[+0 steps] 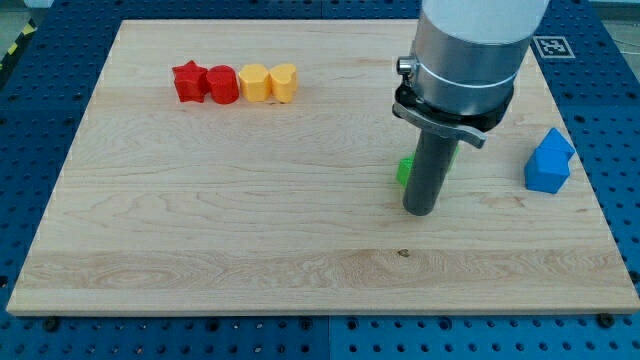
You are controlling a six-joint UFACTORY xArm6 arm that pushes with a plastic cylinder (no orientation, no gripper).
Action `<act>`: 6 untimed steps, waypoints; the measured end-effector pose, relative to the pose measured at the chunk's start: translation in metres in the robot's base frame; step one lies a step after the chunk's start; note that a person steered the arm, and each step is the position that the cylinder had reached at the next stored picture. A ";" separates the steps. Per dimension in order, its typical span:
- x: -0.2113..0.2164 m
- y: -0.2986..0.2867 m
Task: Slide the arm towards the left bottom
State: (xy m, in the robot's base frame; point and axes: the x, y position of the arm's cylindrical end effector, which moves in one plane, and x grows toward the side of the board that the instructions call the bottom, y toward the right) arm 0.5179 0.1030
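My dark rod comes down from the grey arm body (466, 60) at the view's upper right, and my tip (419, 211) rests on the wooden board (250, 230) right of centre. A green block (405, 170) sits just behind the rod, mostly hidden by it, with another green edge (453, 156) showing on the rod's right. A red star block (188, 81), a red round block (222, 85), a yellow hexagon block (254, 82) and a yellow heart block (284, 82) stand in a row at the upper left, far from my tip.
Blue blocks (549, 162) stand together near the board's right edge, right of my tip. The board lies on a blue perforated table (610, 110). A fiducial marker (551, 45) sits off the board's upper right corner.
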 end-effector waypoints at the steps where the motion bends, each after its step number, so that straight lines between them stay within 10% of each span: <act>1: 0.000 0.010; 6: 0.007 0.072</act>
